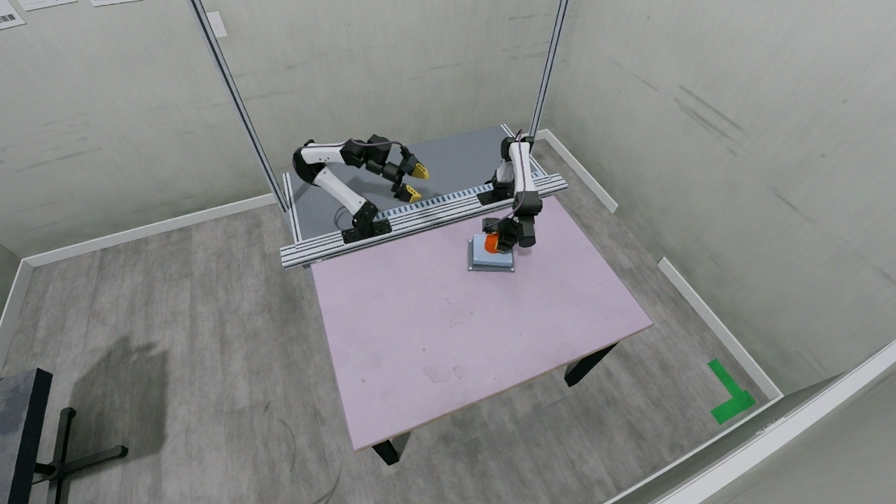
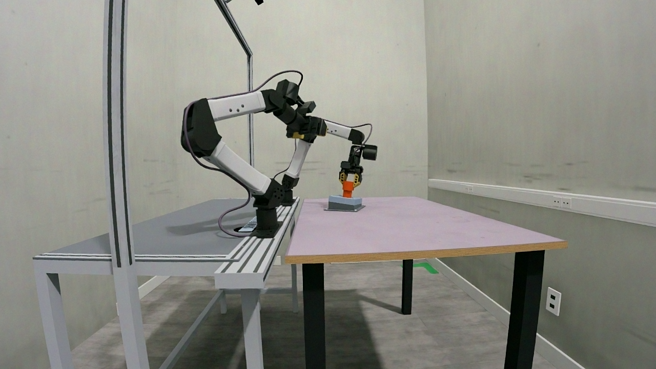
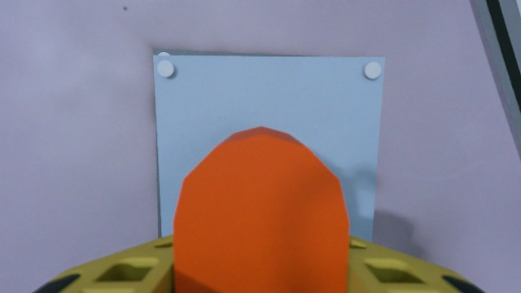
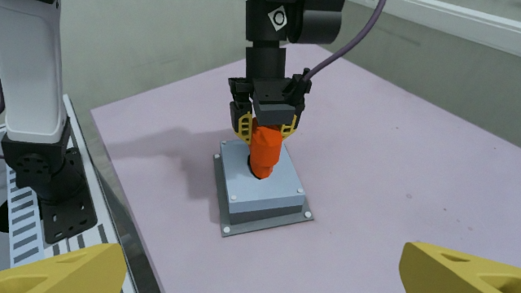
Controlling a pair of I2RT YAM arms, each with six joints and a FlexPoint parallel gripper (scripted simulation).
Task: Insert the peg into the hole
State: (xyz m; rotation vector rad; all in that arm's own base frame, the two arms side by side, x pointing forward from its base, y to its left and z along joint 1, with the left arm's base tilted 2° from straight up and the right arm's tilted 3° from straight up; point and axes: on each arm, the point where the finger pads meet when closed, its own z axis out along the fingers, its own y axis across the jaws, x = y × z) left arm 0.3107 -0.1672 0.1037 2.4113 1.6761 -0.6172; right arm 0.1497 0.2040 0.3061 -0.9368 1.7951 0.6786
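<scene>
An orange peg [image 1: 491, 243] [image 2: 348, 188] [image 3: 260, 203] [image 4: 265, 150] stands about upright, its narrower lower end at the light blue plate [image 1: 485, 258] [image 2: 336, 199] [image 3: 264, 89] [image 4: 277, 188]. My left gripper [image 2: 350, 180] [image 3: 260, 242] [image 4: 263, 142] is shut on its upper part. In the right wrist view the dark hole [image 4: 251, 168] shows as a thin crescent left of and below the peg's tip; the rest is hidden behind the peg. Whether the tip touches the plate or has entered cannot be told. My right gripper [image 1: 421, 185] [image 4: 261, 255] is open and empty, away from the plate.
The plate is the top of a raised block on a grey base [image 4: 265, 228] with white studs at its corners. It stands on the pink table [image 1: 463, 351] near the metal rail [image 1: 438, 215] that carries both arms. A grey table [image 1: 444, 150] lies behind the rail.
</scene>
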